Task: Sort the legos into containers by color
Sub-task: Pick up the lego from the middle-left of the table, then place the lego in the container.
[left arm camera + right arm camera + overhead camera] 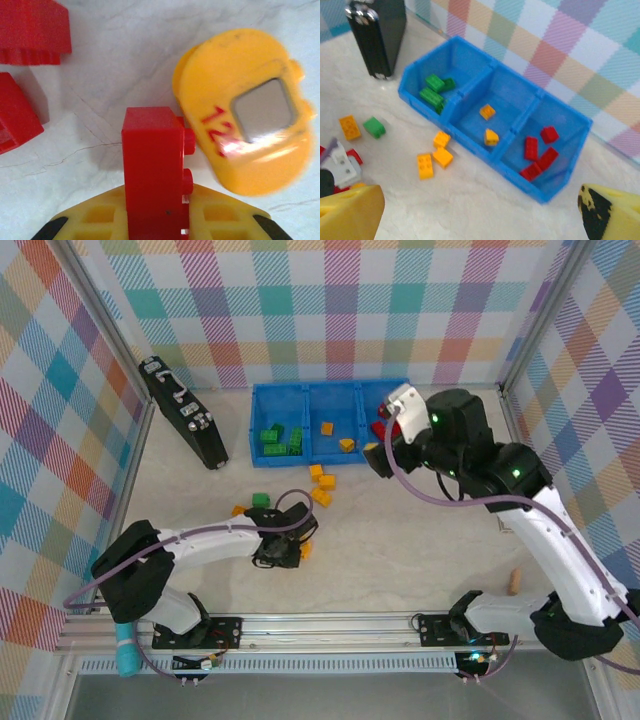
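1. Pastel plaid walls close in a pale marbled desk (420,550).
2. At far left, a black case (183,412) stands by the wall.
3. Low over the front middle of the desk, the left fingers (100,220) are clamped on a red brick (155,175) with its studs facing right. A rounded yellow piece (245,115) with red marking lies just beside it. Two other red bricks (20,120) lie to its left.
4. A loose green brick (260,500) and a yellow brick (239,510) lie near the left arm. A small cluster of yellow bricks (322,485) lies between them and the tray.
5. The blue tray (300,389) sits by the back wall. Its left compartment holds green bricks (434,90), the middle one two yellow pieces (491,136), and the right one four red bricks (540,150).
6. The right fingers (350,212) are spread wide and hold nothing. They hang above the desk in front of the tray's right end.
7. A tan cylinder (515,582) lies near the right arm.
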### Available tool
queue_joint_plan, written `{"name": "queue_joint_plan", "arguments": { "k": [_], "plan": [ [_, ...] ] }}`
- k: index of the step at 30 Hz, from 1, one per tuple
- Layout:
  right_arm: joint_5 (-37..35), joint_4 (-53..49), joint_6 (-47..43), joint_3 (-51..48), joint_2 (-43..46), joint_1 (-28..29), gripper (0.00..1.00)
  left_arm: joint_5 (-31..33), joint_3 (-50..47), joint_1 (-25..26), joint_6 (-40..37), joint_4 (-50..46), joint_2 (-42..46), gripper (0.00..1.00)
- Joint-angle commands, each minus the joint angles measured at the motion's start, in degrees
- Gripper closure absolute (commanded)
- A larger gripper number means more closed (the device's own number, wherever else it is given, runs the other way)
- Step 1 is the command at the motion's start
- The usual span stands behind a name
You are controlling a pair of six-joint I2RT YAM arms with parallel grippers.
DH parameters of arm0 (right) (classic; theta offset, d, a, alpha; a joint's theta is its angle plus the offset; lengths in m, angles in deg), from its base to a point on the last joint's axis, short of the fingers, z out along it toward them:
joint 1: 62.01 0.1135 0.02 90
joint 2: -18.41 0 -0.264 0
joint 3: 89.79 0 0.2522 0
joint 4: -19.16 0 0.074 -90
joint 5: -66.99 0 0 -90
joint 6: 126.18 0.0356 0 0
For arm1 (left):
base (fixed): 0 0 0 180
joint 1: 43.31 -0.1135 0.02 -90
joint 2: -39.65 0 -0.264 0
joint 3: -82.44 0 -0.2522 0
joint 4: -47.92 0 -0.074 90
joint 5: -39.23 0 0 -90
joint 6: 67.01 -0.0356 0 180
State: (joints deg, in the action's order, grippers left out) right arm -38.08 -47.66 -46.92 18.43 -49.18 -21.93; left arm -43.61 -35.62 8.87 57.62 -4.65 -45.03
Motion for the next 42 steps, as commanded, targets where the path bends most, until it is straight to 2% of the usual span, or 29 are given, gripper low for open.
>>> {"name": "queue_joint_plan", "arguments": {
  "k": [1,6,9,13,17,22,30,34,42],
  "plan": [
    [-4.30,-2.42,3.25,-3.22,4.29,-0.35,0.01,1.41,6.06,0.90,-1.71,-8.60,1.67,0.85],
    [-8.21,0.38,4.13,-8.45,9.15,-0.35,0.01,5.63,21.34,0.90,-7.26,-17.95,2.11,0.85],
    [-14.41,1.28,4.68,-9.40,10.10,-0.43,0.01,6.11,32.59,0.90,-11.97,-19.27,-2.29,0.85],
    [-17.90,-0.21,8.74,-6.97,10.63,-0.44,0.01,3.92,47.00,1.00,-17.14,-20.09,-9.96,0.84],
    [-16.11,-2.22,11.25,-2.59,11.91,-0.44,0.01,4.37,57.29,0.99,-21.57,-18.53,-17.09,0.83],
    [-13.91,0.42,13.01,-4.22,15.30,-0.45,0.01,6.16,68.14,0.51,-24.81,-12.06,-26.88,0.82],
    [-12.63,2.68,14.75,-7.87,17.04,-0.44,0.01,4.17,87.50,-3.70,-23.95,-5.41,-43.03,0.82],
    [-13.08,4.22,14.61,-9.02,17.14,-0.44,0.01,0.14,92.26,-6.56,-21.76,-4.36,-47.65,0.81],
    [-12.42,7.18,18.82,-13.81,17.50,-0.46,0.01,-5.22,92.26,-10.16,-18.98,2.71,-52.50,0.79]
  ]
}}
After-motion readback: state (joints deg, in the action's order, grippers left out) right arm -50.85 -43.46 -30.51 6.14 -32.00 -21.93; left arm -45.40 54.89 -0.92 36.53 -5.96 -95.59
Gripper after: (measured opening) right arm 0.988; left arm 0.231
